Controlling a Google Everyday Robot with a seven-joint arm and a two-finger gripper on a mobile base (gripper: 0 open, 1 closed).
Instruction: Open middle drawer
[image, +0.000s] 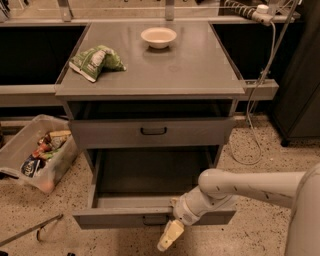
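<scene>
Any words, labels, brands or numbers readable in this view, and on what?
Nothing here can be read as text.
Green bag on the cabinet top: printed, too blurred to read.
Packets in the clear bin: labels too blurred to read.
Middle drawer, and the gripper just below its front: no markings visible.

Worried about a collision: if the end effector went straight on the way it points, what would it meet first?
Probably the speckled floor: the end effector, just in front of the open middle drawer, points downward and slightly image-left, with nothing visible between. Depth is unclear.
</scene>
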